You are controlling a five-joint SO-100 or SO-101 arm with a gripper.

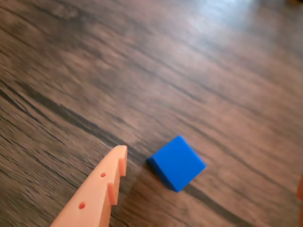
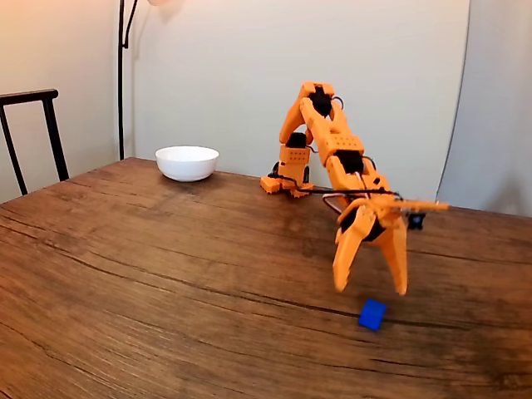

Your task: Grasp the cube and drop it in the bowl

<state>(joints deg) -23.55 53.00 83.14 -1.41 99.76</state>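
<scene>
Cube: small solid bright-blue cube (image 2: 371, 314), plain faces, lying on the dark wooden table (image 2: 166, 274), just under the fingertips.
Gripper: orange two-finger gripper (image 2: 371, 289), fingers spread, holding nothing.
Bowl: glossy round white bowl (image 2: 187, 163), well apart, left of centre in the fixed view.

Cubes: one blue cube (image 2: 372, 313)
Bowls: one white bowl (image 2: 187, 162)
Robot arms: one orange arm (image 2: 332, 141)
Grippers: one gripper (image 2: 371, 289) with two fingers
Tables: one wood table (image 2: 166, 274)
Chairs: one dark chair (image 2: 33, 137)
</scene>
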